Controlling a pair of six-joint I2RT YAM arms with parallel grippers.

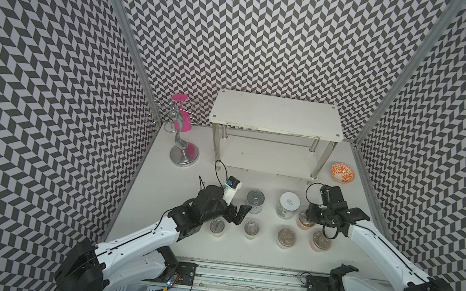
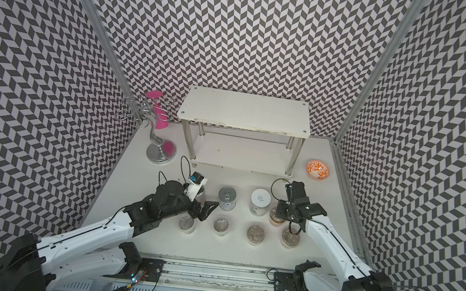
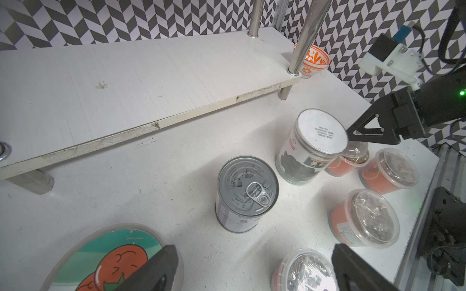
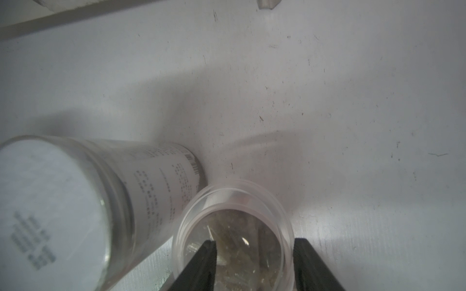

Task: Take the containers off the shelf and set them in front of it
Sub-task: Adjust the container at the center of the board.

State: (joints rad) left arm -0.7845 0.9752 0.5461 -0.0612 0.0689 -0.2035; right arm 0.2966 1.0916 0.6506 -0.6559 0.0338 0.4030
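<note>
In both top views the shelf (image 1: 276,118) is bare on both tiers. The containers stand on the bench (image 1: 262,249) before it: can (image 1: 255,201), white jar (image 1: 289,203), four tubs (image 1: 287,237) in front.

Left wrist view: the left claw (image 3: 252,272) gapes wide, empty, beside the picture jar (image 3: 106,254).

Right wrist view: the right claw (image 4: 254,245) is pinched narrow at the fifth tub (image 4: 234,209), beside the white jar; whether it grips I cannot tell. Seemingly the last placing; next, part the jaws and lift straight, sparing the jar.
</note>
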